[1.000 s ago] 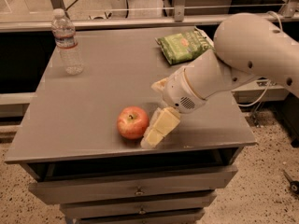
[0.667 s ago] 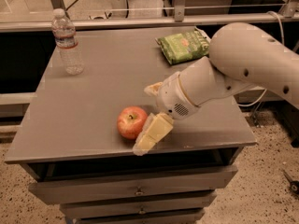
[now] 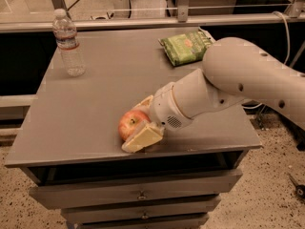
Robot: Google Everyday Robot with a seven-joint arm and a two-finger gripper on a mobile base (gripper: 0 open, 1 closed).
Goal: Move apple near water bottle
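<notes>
Grey table (image 3: 109, 80), flat top over a stack of drawers (image 3: 143, 194), took up most of the view. The white arm (image 3: 248, 75) reached in from the right and angled down toward the front edge.

Green bag (image 3: 186, 46) lay flat at the back, right of centre, well apart from everything else. The water bottle (image 3: 67, 44) stood upright at the back left corner, white cap on, with bare tabletop all around it.

The apple (image 3: 127, 124) sat near the front edge, a little left of centre, with the red side toward the camera. It was well apart from the bottle, so the task was not yet done.

The gripper (image 3: 134, 128) was down at table level, right at the apple. Its fingers (image 3: 143, 138) stood apart, one on the near side lying against the fruit, the other showing just behind it — the apple was bracketed between them rather than visibly squeezed.

The relation that mattered: the fruit lay inside the finger gap, toward the tips, with the wrist to its right. The apple is round, so it has no long axis to line up. Judged next step: bring the fingers together, lift, then carry up and left across the top — a long diagonal to the bottle. The main risk looked to be the apple rolling out off the tips toward the front edge.
</notes>
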